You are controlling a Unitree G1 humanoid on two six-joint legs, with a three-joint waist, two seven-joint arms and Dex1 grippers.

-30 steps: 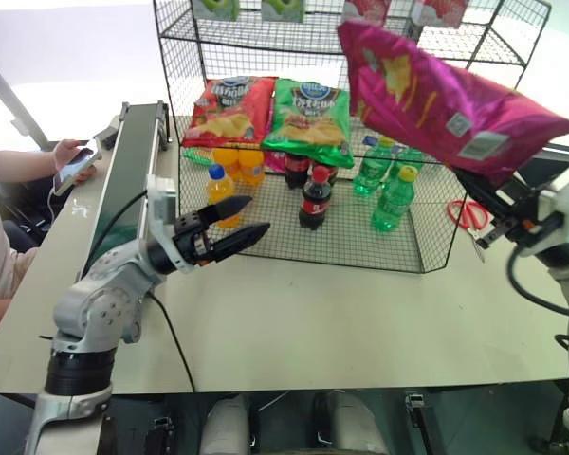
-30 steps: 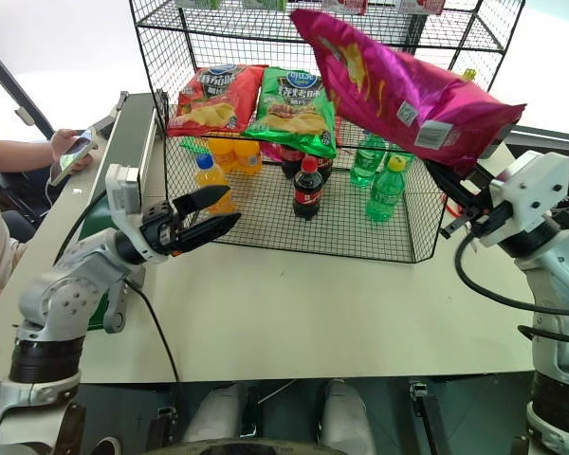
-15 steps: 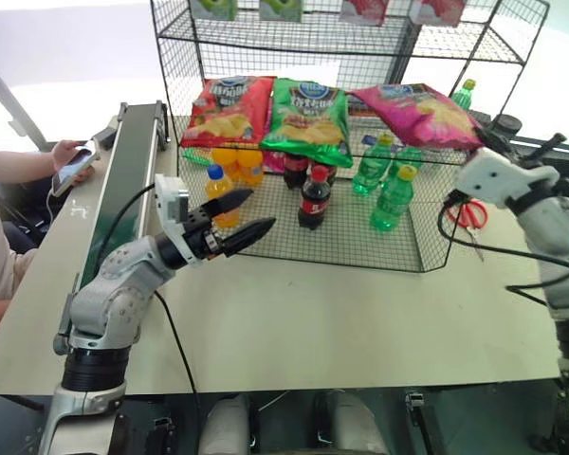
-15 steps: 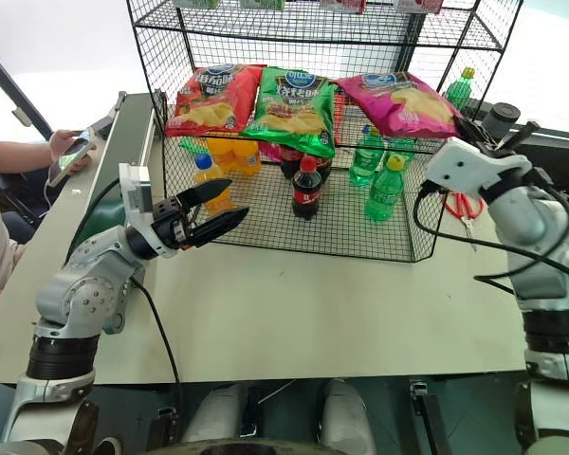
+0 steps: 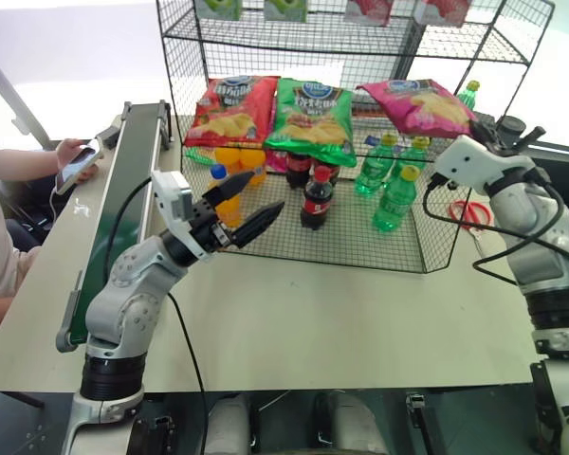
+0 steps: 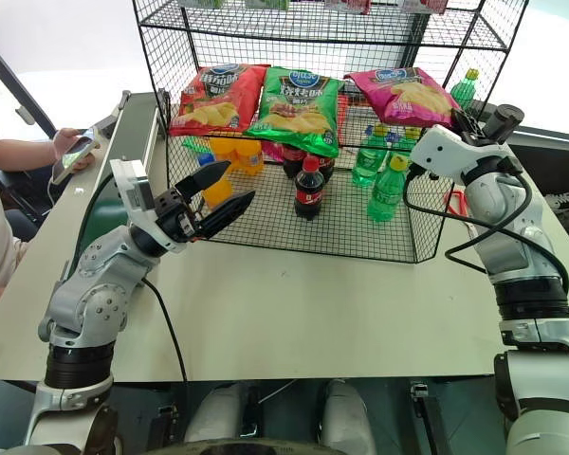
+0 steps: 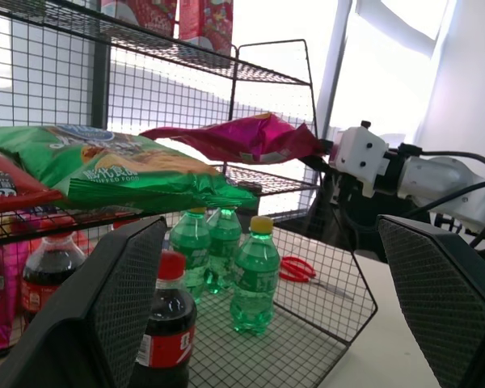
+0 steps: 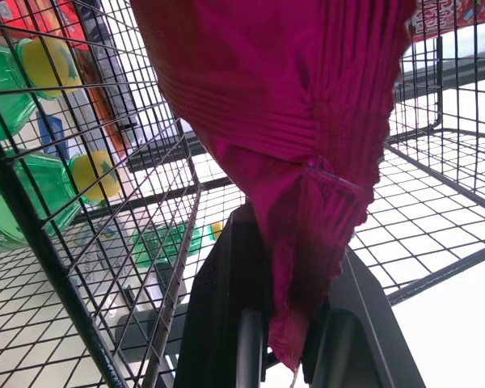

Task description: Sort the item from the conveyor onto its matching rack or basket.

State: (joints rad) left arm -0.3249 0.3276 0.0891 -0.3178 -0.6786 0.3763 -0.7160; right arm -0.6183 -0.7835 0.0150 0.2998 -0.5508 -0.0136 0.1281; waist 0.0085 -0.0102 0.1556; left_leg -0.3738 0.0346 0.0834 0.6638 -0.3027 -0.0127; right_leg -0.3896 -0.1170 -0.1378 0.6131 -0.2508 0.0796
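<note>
The item, a magenta-pink chip bag (image 5: 417,104), lies on the middle tier of the black wire rack (image 5: 294,40), at its right end beside the green bag. My right gripper (image 5: 481,123) is shut on the bag's crimped end seam (image 8: 307,242), at the rack's right edge. In the right wrist view the seam sits pinched between the black fingers (image 8: 218,323). My left gripper (image 5: 266,190) hovers open and empty over the table in front of the rack's lower left corner. The dark-green conveyor (image 5: 123,199) runs along the table's left side with nothing on it.
A red chip bag (image 5: 232,109) and a green chip bag (image 5: 311,114) share the middle tier. Cola (image 5: 315,197), orange (image 5: 229,171) and green soda bottles (image 5: 394,199) stand on the bottom tier. Red scissors (image 5: 469,213) lie right of the rack. A person with a phone (image 5: 76,166) sits left of the conveyor.
The right arm swung the pink bag from high in front of the rack down and forward onto the middle tier, rolling the wrist. The grip stayed shut. The left gripper barely moved.
</note>
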